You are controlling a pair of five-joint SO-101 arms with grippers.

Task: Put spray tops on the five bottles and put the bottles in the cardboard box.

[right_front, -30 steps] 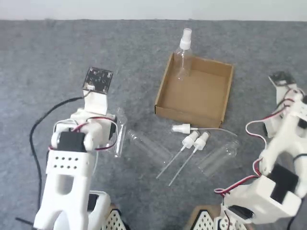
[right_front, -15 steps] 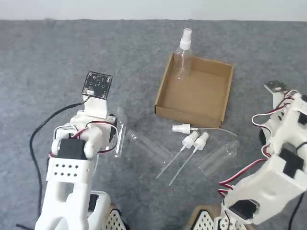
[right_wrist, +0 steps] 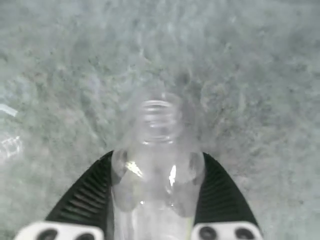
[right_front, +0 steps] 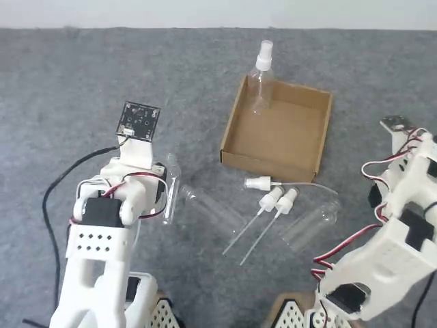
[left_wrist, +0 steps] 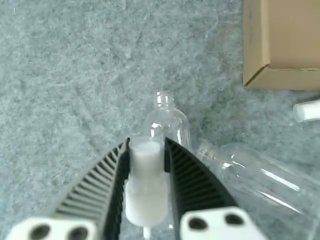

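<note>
1. Your left fingers (left_wrist: 112,185) are clamped on a white plastic spray top (left_wrist: 146,185), one black ribbed finger on each side, above the grey carpeted table (left_wrist: 60,75).
2. Your right fingers (right_wrist: 85,195) are closing on a clear plastic bottle (right_wrist: 157,160) around its shoulder. The bare threaded neck pokes out past the tips.
3. So I reckon the next step is joining those two in mid-air. The arms sit well apart in the high view, so meet in the middle. Centre the top's tube on the open neck, go slow, then seat the collar and twist. I can't tell which way the tube hangs, so check that before closing in.
4. Heads up: a second bare bottle (left_wrist: 167,122) lies right under the left fingers, with a third bare bottle (left_wrist: 260,172) just beside it. Stay high enough that nothing snags.
5. Farther out, three loose spray tops (right_front: 270,198) lie near the front wall of the brown cardboard box (right_front: 270,162), and a fourth bare bottle (right_front: 311,222) is beside them. A capped bottle (right_front: 261,75) stands at the box's far corner, inside it as far as I can tell.
6. Writing: I can't make out any label or print on the bottles, tops or box.
</note>
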